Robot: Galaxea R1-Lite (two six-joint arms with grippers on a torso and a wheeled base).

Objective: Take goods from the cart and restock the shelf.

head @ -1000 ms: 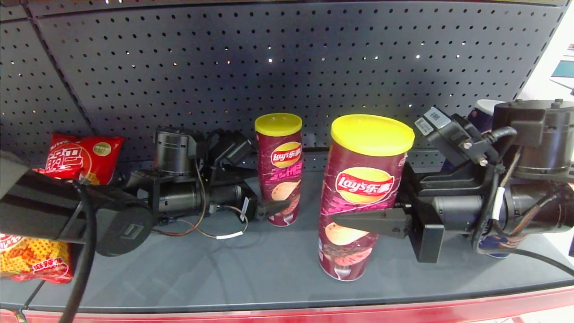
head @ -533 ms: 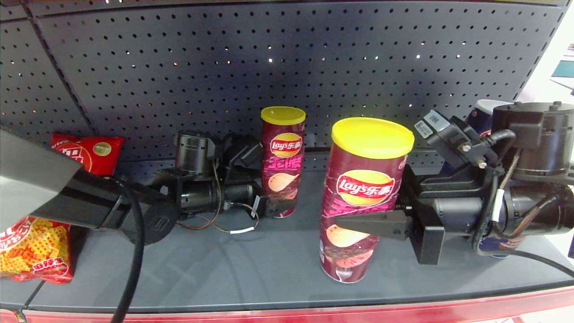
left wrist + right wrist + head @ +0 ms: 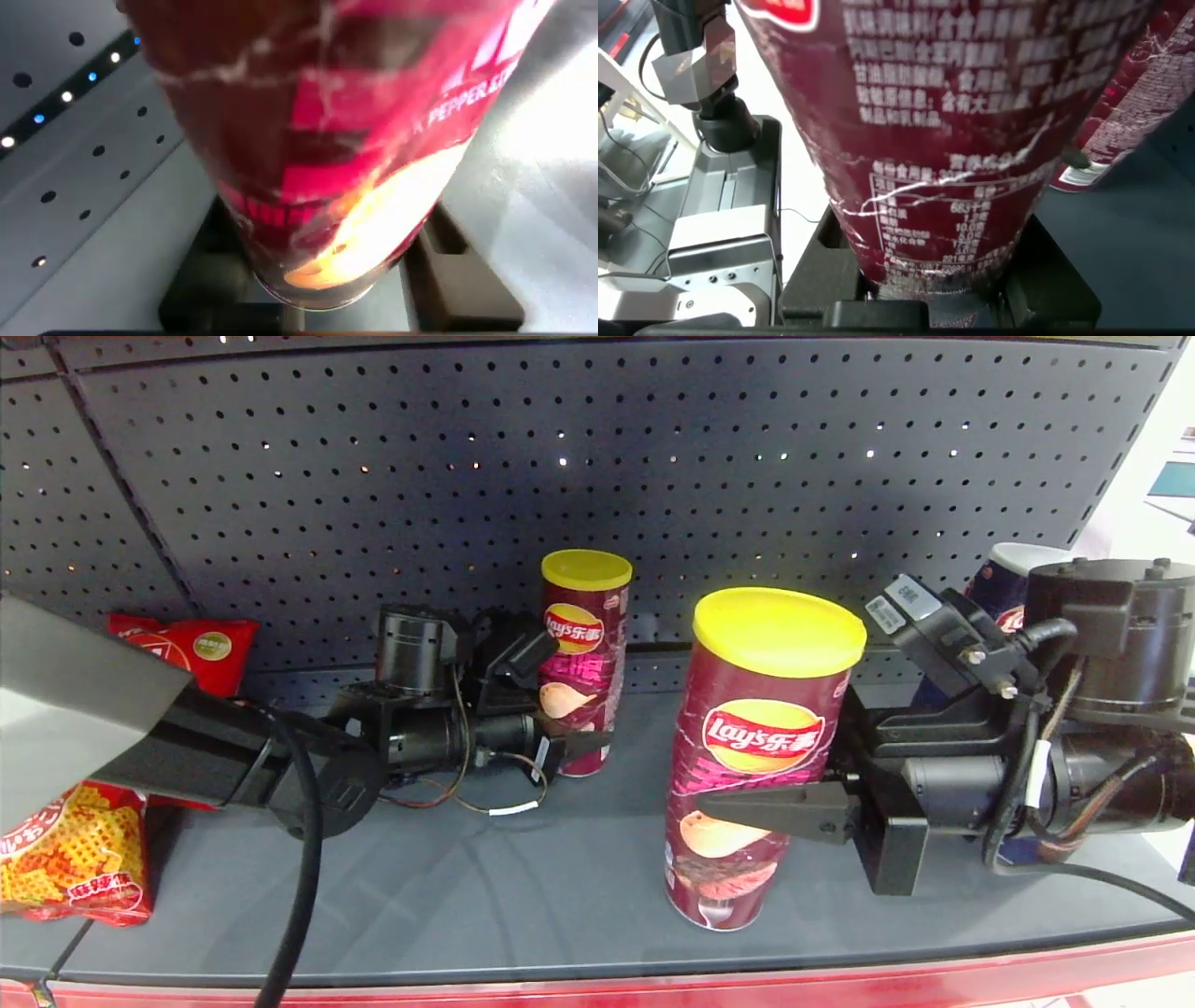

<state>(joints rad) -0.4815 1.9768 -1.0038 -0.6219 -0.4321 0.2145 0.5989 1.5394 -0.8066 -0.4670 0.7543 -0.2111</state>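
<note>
Both arms are loaded and over the shelf [image 3: 523, 887]. Left jaws are clamped low on the far can [image 3: 583, 644], centre of frame, just in front of the pegboard back [image 3: 560, 476]; right jaws are clamped around mid-height on the near can [image 3: 761, 747], right of centre, close to the shelf's front lip. Left wrist view agrees: the can body [image 3: 346, 159] sits between the dark fingers [image 3: 201, 280] with contact on both sides; in the right wrist view the near can [image 3: 934, 140] is wedged the same way, with the far can [image 3: 1148, 103] beyond it. I read the side grips as deliberate: bases and yellow lids stay free, so each can can go down flat and the jaws can back out level. One deep and one forward looks like a two-deep row to me. The far can leans a touch; I can't tell if either base is actually seated on the shelf. The red bag [image 3: 201, 649] by the pegboard at left and the yellow-patterned bag [image 3: 70, 859] at lower left are well apart from both cans. A blue-and-white tub [image 3: 1004, 569] sits just behind the right wrist at upper right, so I judge that the knock risk when I pull back. My call is to confirm seating, then release.
</note>
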